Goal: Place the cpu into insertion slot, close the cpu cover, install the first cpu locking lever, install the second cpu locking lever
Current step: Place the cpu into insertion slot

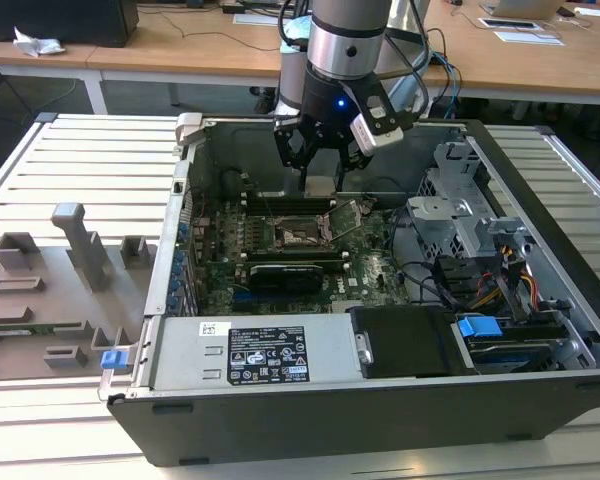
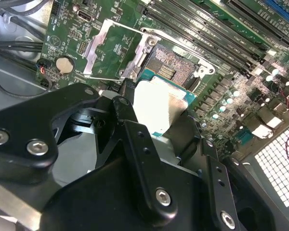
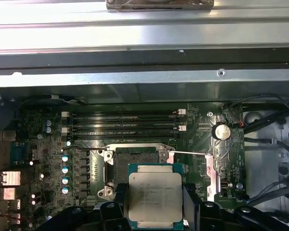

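Desktop computer case (image 1: 400, 400), lid off, lying open on a slatted metal table (image 1: 90, 160). Well to the exterior view's left of the insertion slot (image 1: 302, 233), outside the case: grey fixture board (image 1: 40, 300) with upright blocks. Closer in, inside the case wall: green motherboard (image 1: 220, 250) carrying the slot, square and silver-framed, with its dark pin field bare. Above the slot and a little toward the case's back wall: gripper (image 1: 322, 168) on a silver and black arm, pointing down, fingers (image 3: 191, 202) clamped on opposite edges of the cpu (image 3: 155, 195). Just to the exterior view's right of the slot: cpu cover (image 1: 350, 214), standing open and tipped back, socket uncovered. Farther right: grey drive cage (image 1: 460, 200), bundled cables, blue connector (image 1: 480, 327).

Key relation, judged from both wrist views: cpu held flat between the fingers, clear of the slot and not yet seated. Slot below the chip and just beyond its leading edge. Chip near square, so no marked long axis. Edges roughly parallel to the slot frame in the first wrist view.

Look of the cpu: small flat chip with a pale silver-grey metal lid, faint print on top, narrow green rim. In the second wrist view: lid glaring white beside the pin field, cover laid open beyond the slot, green board visible through its square cut-out.
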Controlling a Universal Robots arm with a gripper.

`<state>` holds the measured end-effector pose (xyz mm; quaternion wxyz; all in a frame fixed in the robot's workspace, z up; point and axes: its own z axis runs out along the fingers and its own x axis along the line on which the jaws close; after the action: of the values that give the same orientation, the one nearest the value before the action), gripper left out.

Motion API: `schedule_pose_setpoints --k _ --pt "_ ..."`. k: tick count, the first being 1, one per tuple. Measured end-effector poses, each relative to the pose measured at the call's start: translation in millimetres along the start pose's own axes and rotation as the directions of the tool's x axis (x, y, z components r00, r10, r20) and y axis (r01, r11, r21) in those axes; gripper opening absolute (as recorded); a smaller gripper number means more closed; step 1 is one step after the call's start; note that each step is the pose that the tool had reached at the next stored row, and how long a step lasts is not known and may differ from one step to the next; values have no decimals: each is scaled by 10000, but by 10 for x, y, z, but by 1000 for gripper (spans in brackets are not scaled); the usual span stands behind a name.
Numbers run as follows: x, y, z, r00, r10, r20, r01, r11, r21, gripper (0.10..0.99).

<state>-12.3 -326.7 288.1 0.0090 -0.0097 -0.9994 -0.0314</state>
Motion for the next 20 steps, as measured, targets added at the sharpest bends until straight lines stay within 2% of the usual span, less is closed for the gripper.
schedule_pose_setpoints --k 20 --pt "-5 -9 149 10000 0 0 0 10000 9 541"
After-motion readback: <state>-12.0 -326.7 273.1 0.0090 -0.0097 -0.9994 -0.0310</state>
